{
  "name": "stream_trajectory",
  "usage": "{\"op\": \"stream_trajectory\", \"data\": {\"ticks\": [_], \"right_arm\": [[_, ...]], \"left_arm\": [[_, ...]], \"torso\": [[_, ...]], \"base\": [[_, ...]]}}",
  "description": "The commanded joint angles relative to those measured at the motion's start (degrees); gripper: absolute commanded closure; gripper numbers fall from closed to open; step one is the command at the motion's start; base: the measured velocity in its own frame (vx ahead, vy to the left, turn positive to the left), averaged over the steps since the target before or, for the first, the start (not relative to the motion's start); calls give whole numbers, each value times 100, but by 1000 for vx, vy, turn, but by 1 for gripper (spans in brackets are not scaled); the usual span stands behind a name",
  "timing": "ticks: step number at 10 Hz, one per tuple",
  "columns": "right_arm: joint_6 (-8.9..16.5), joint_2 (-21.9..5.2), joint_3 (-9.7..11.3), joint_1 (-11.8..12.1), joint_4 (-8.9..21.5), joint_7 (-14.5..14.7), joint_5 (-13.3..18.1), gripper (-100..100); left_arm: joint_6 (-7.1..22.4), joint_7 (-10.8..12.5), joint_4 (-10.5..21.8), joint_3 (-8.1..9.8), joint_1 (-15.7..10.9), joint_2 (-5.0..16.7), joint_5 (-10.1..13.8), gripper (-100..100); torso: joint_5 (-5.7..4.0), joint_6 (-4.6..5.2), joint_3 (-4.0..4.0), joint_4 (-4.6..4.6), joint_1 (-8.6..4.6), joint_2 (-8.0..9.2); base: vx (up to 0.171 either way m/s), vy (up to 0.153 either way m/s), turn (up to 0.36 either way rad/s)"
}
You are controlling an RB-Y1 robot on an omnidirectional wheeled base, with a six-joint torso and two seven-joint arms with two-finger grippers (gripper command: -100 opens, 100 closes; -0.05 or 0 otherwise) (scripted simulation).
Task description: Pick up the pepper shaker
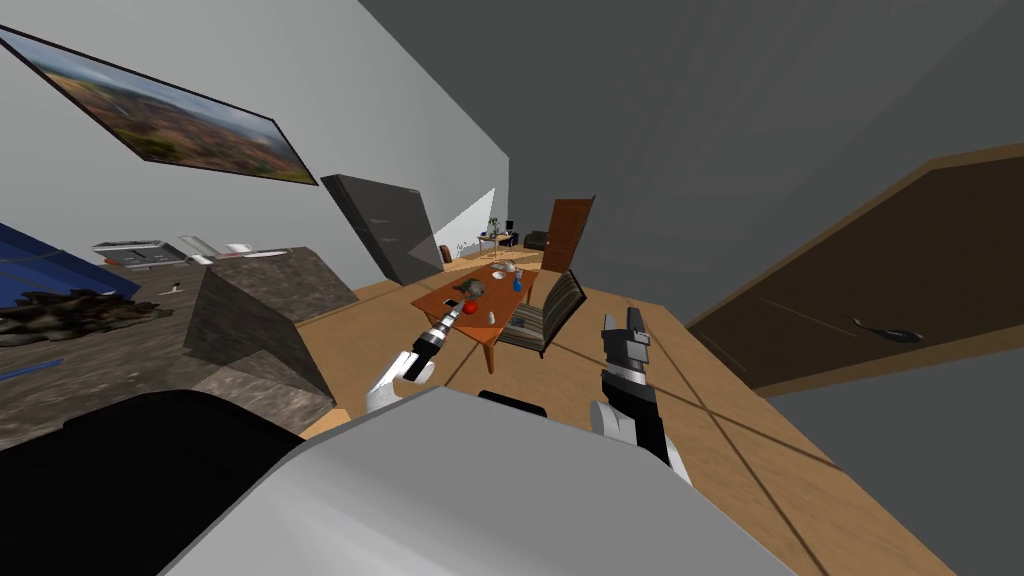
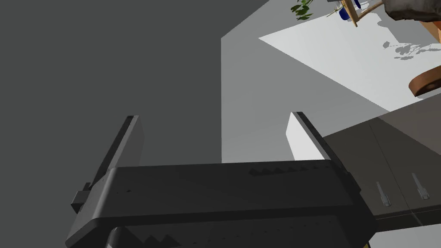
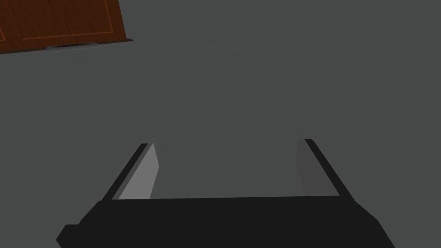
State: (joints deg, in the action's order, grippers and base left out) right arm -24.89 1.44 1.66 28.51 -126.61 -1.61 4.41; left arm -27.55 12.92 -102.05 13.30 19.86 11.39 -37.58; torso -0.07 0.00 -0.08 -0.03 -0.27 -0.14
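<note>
A small white shaker (image 1: 492,318) stands near the front edge of the orange-brown table (image 1: 520,297); I cannot tell whether it is the pepper shaker. A red thing (image 1: 469,308), a grey lump (image 1: 476,290) and a blue thing (image 1: 517,285) stand close by it. My left arm reaches toward the table's near left corner, and its gripper (image 1: 452,304) is just short of the red thing. In the left wrist view that gripper (image 2: 215,125) is open and holds nothing. My right gripper (image 1: 622,324) hangs over the floor right of the chair, open and holding nothing (image 3: 224,163).
A striped chair (image 1: 545,315) stands against the table's right side. A dark stone-like counter (image 1: 260,300) juts out on my left, with a tall dark cabinet (image 1: 385,225) behind it. A brown door (image 1: 880,290) lies at the right. A wooden floor (image 1: 690,390) runs between them.
</note>
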Motion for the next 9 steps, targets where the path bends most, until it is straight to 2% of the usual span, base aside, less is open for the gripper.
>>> {"op": "stream_trajectory", "data": {"ticks": [1,2,3,4,5,6,7,8,9], "right_arm": [[0,0,0,0,0,0,0,0],[0,0,0,0,0,0,0,0],[0,0,0,0,0,0,0,0],[0,0,0,0,0,0,0,0],[0,0,0,0,0,0,0,0],[0,0,0,0,0,0,0,0],[0,0,0,0,0,0,0,0],[0,0,0,0,0,0,0,0],[0,0,0,0,0,0,0,0]], "left_arm": [[50,106,286,23,-120,137,-274,-100],[50,106,425,23,-120,137,-274,-100],[93,174,609,18,-212,228,-523,-100],[93,174,754,18,-212,228,-523,-100],[140,243,941,6,-305,326,-767,-100],[140,243,1087,6,-305,326,-767,-100],[191,314,1301,-14,-397,433,-1006,-100],[191,314,1424,-14,-397,433,-1006,-100],[244,386,1660,-42,-488,547,-1238,-100]], "torso": [[0,0,0,0,0,0],[-1,1,-2,0,-6,-3],[-1,0,0,0,-3,-1],[-1,1,1,1,-6,3],[0,0,3,1,1,5],[-1,2,-3,0,-6,-6],[-1,0,-3,-1,-1,-5],[-1,1,-3,-1,-2,-5],[0,0,-2,0,1,-2]], "base": [[36,-97,1],[25,-88,3],[14,-94,-6],[13,-74,-1],[45,-98,-15],[43,-83,-4],[40,-84,-18],[31,-77,-7],[40,-91,-31]]}}
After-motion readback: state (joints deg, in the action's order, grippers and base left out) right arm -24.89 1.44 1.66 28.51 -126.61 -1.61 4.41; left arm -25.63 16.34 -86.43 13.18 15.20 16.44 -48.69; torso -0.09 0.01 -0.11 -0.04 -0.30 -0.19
